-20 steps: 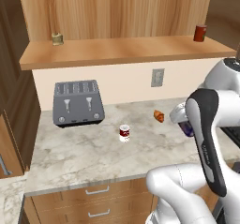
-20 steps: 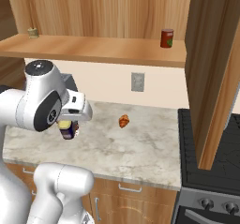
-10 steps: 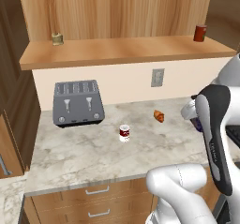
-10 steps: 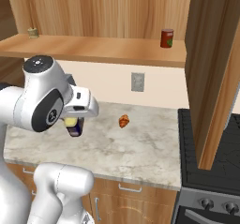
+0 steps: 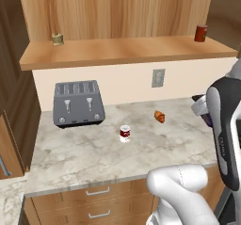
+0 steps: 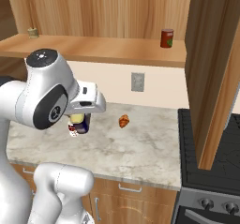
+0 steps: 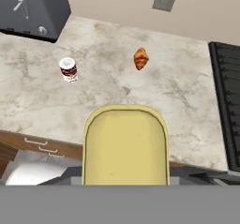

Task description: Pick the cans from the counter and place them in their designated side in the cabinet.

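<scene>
My gripper is shut on the dark blue can with the yellow top, holding it in the air above the counter. In the hand view its yellow lid sits close in front of the camera between the fingers. In the left base view the gripper and a sliver of the blue can peek out beside the arm. The red-and-white can stands upright on the counter, also visible in the hand view. The cabinet shelf runs above.
A dark red can stands at the shelf's right end and an olive-tan can at its left. A grey toaster sits at the back left of the counter, a croissant near the wall outlet. A black stove borders the counter's right.
The arm has carried the blue can to the right and slightly up over the counter. The red-and-white can, croissant and toaster have not moved.
</scene>
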Available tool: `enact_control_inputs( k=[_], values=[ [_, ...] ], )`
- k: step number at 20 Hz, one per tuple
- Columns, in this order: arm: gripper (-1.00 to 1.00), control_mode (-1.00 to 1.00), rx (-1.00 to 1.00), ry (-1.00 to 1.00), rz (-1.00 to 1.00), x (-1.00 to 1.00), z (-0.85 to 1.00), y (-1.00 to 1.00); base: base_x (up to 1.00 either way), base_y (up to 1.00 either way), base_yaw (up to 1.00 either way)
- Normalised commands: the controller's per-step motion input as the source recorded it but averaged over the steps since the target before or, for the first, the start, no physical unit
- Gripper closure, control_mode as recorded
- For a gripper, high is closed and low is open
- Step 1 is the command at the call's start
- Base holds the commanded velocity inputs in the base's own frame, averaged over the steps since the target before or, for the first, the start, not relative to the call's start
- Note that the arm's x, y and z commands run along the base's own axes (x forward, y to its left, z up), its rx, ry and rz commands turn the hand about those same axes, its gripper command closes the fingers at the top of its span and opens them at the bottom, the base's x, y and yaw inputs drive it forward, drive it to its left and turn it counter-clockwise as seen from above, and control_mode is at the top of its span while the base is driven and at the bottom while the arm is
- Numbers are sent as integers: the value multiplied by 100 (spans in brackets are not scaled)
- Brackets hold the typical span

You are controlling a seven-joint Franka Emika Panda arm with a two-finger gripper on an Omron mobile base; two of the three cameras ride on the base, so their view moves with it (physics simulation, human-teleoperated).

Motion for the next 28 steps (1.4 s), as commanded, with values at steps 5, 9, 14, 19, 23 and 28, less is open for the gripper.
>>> enact_control_inputs(
  k=[5, 9, 14, 19, 23, 28],
  values=[
    [100, -100, -3, -5, 0, 0, 21, -12, 0, 0, 0],
    [100, -100, -4, -4, 0, 0, 22, -11, 0, 0, 0],
    [100, -100, -4, -5, 0, 0, 24, -14, 0, 0, 0],
    [100, -100, -3, -9, 0, 0, 23, -7, 0, 0, 0],
    [100, -100, -2, -10, 0, 2, 19, -3, 0, 0, 0],
    [100, -100, -1, -9, 0, 5, 21, -4, 0, 0, 0]
  ],
)
